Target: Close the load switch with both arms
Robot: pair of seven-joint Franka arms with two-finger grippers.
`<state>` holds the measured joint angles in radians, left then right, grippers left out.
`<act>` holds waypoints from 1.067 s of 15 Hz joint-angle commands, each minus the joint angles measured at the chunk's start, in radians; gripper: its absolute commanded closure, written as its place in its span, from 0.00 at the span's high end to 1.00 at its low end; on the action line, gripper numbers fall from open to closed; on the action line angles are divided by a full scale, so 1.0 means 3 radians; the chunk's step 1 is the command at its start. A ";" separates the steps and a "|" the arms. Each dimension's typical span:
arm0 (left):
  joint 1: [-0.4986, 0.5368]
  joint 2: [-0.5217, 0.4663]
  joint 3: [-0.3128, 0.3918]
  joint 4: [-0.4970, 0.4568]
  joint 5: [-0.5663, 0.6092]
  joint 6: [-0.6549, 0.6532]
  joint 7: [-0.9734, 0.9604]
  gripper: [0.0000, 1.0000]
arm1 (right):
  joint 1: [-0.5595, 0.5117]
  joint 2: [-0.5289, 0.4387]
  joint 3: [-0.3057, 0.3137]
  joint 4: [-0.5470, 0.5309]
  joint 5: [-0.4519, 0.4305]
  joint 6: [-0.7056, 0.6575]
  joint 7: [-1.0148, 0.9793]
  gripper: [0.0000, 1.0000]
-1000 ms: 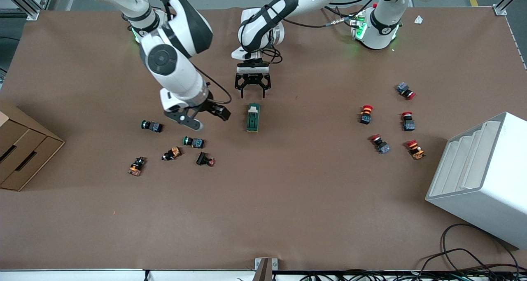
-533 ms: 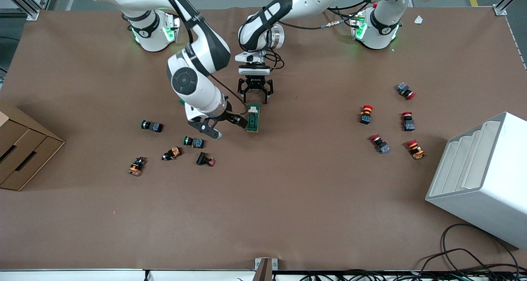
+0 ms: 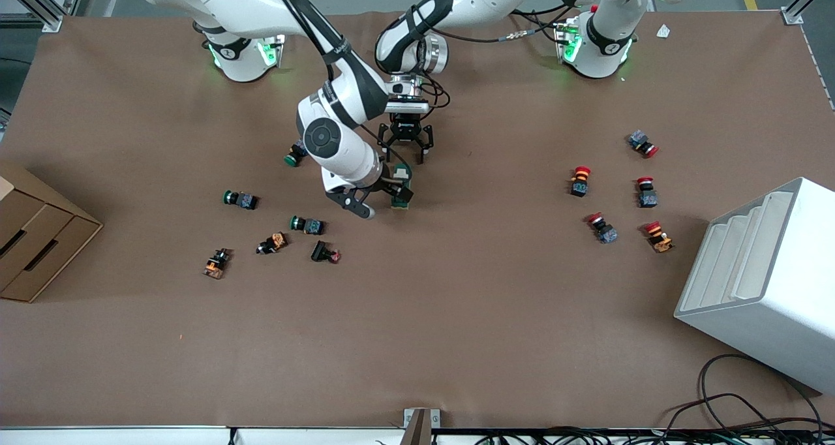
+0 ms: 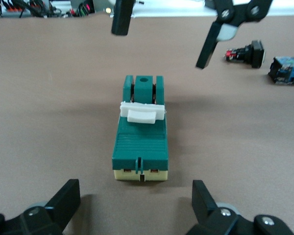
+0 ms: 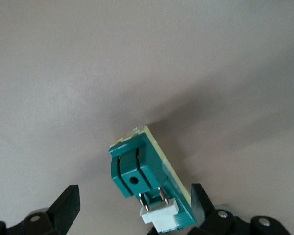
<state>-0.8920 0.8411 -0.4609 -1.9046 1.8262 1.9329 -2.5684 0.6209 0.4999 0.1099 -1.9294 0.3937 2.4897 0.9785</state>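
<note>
The load switch (image 3: 402, 188) lies flat on the bench (image 3: 456, 314) near its middle, cream lever (image 4: 141, 111) on top. The right hand (image 3: 377, 194) is still well above it with fingers spread wide, the block between them in the right wrist view, nothing gripped yet. The left hand (image 3: 406, 146) hovers just over the bench at the switch's end toward the robots' bases, also wide open and empty.

It looks a small, light, rigid plastic block with smooth sides, likely to skid when pushed. My call: pinch the green body across its long flanks to brace it, and press the lever with the other hand.

As for containers, a cardboard drawer unit (image 3: 32, 236) sits at the right arm's end, a white stepped bin (image 3: 770, 282) at the left arm's end; no contents visible in either.
</note>
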 commanded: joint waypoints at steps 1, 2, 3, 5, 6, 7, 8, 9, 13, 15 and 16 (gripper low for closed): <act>-0.0043 0.0290 0.0043 0.0049 0.0100 0.0179 -0.0254 1.00 | 0.0119 0.0026 -0.0024 -0.0001 0.0150 0.0031 0.0036 1.00; -0.0043 0.0320 0.0043 0.0054 0.0100 0.0179 -0.0254 1.00 | 0.0139 0.0052 -0.0024 -0.0001 0.0155 0.0046 0.0036 1.00; -0.0043 0.0336 0.0043 0.0054 0.0100 0.0174 -0.0254 1.00 | 0.0170 0.0072 -0.0024 -0.0001 0.0175 0.0086 0.0041 1.00; -0.0043 0.0372 0.0048 0.0064 0.0100 0.0163 -0.0254 1.00 | 0.0231 0.0164 -0.0024 0.0009 0.0226 0.0138 0.0036 1.00; -0.0043 0.0372 0.0048 0.0070 0.0100 0.0158 -0.0249 1.00 | 0.0262 0.0215 -0.0024 0.0019 0.0247 0.0173 0.0036 1.00; -0.0043 0.0377 0.0043 0.0075 0.0100 0.0158 -0.0244 1.00 | 0.0272 0.0261 -0.0024 0.0019 0.0247 0.0219 0.0036 1.00; -0.0043 0.0387 0.0048 0.0070 0.0100 0.0158 -0.0228 1.00 | 0.0277 0.0266 -0.0024 0.0019 0.0252 0.0230 0.0036 1.00; -0.0043 0.0412 0.0048 0.0070 0.0100 0.0158 -0.0228 1.00 | 0.0277 0.0267 -0.0024 0.0019 0.0262 0.0230 0.0041 1.00; -0.0049 0.0418 0.0043 0.0070 0.0100 0.0133 -0.0233 1.00 | 0.0308 0.0267 -0.0024 0.0055 0.0314 0.0230 0.0169 1.00; -0.0049 0.0418 0.0043 0.0070 0.0100 0.0133 -0.0228 1.00 | 0.0318 0.0267 -0.0024 0.0080 0.0319 0.0230 0.0230 1.00; -0.0049 0.0418 0.0048 0.0070 0.0100 0.0128 -0.0233 1.00 | 0.0344 0.0267 -0.0024 0.0091 0.0319 0.0230 0.0281 1.00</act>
<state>-0.9122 0.8519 -0.4510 -1.9085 1.8552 1.8984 -2.5899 0.6956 0.5804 0.1083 -1.9185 0.4555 2.5500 1.0300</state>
